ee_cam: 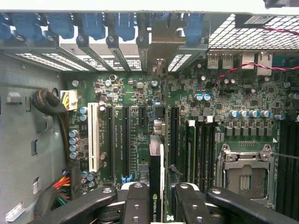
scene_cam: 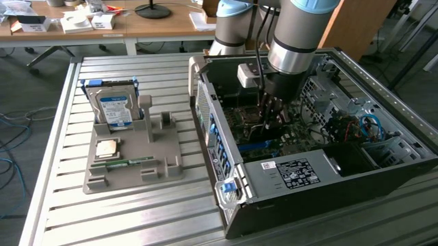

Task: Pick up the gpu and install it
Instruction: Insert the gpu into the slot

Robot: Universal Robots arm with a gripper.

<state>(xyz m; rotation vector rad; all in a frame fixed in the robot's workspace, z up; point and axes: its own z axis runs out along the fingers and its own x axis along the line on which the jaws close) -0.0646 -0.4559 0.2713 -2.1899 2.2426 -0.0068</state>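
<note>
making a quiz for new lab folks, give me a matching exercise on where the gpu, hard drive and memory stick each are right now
Things:
1. gpu
2. hard drive
3. memory stick

Places:
a. lying along the grey tray on the table
b. gripped edge-on by the end effector, inside the computer case
c. standing upright in a holder at the tray's far end

Pairs: 1-b, 2-c, 3-a
</note>
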